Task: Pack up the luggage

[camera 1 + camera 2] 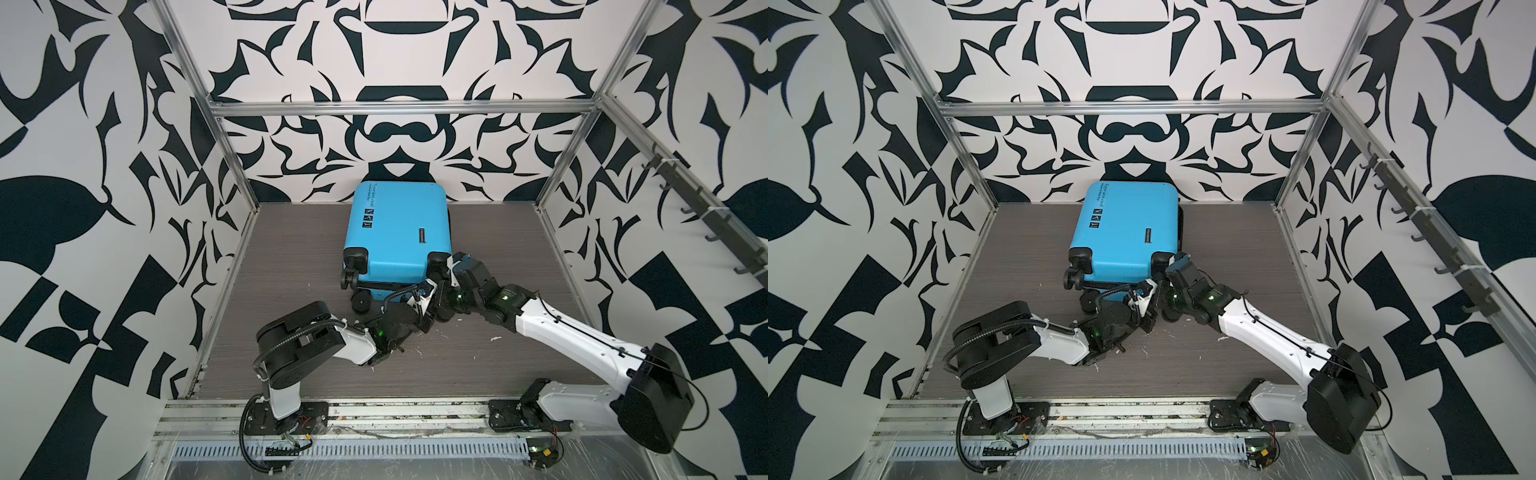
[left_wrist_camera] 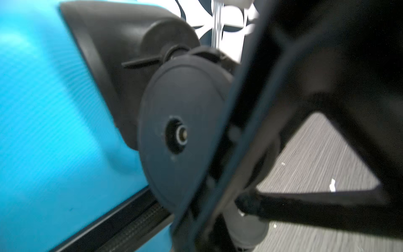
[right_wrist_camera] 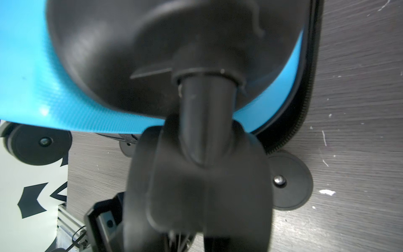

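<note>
The luggage [image 1: 395, 232] [image 1: 1125, 232] is a bright blue hard-shell suitcase. It lies flat and closed at the back middle of the table, with its black wheels toward the front. My right gripper [image 1: 442, 270] [image 1: 1169, 266] is at its near right corner, closed around the top shell's wheel caster [image 3: 202, 174], which fills the right wrist view below the blue shell [image 3: 32, 76]. My left gripper [image 1: 422, 291] [image 1: 1144, 291] is shut just below it, by the lower right wheel [image 2: 181, 135] and the black zipper band [image 2: 130, 222]. Whether the left gripper pinches anything is hidden by blur.
The wood-grain table [image 1: 291, 257] carries small white scraps [image 1: 494, 338]. An aluminium frame and patterned walls close in the back and both sides. A rail of black hooks [image 1: 706, 224] runs along the right wall. The two arms meet close together in front of the suitcase.
</note>
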You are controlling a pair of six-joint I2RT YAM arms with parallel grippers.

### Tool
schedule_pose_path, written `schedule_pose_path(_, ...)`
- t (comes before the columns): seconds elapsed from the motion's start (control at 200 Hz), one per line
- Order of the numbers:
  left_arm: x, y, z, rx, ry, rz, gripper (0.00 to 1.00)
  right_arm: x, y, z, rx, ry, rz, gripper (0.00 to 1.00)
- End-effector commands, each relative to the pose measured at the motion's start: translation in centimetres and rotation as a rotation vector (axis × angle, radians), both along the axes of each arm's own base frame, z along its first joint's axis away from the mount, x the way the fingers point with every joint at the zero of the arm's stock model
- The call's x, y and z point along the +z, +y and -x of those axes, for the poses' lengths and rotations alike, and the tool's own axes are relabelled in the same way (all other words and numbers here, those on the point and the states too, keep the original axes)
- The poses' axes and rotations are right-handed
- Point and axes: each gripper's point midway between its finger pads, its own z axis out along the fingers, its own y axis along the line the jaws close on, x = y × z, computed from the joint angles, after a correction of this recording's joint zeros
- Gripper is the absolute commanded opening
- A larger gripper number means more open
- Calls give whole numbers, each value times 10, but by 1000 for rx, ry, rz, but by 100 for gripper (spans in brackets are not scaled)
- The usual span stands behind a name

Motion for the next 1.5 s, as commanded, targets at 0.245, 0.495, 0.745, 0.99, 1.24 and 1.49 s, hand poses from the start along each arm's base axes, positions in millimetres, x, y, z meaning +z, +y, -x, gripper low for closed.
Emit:
schedule_pose_path(0.245, 74, -42, 75, -264, -147, 283, 13, 41, 39, 3, 195, -176, -58, 0)
schedule_pose_path(0.495, 47, -9, 72, -141, -145, 169, 61, 40, 10, 10, 202, -180, 94, 59)
schedule_pose_path(0.745, 47, 22, 79, -12, -167, 17, 65, 65, -21, 8, 160, -268, 156, 80)
schedule_pose_path(0.99, 67, 42, 83, -6, -27, -114, 65, 74, -65, -12, 40, -267, 162, 80)
schedule_pose_path(1.24, 95, 58, 77, 35, 274, -175, 75, 56, -110, -36, -113, -179, 73, 74)
schedule_pose_path(1.49, 104, 26, 67, 24, 425, -114, 82, 4, -112, -35, -105, -44, 43, 66)
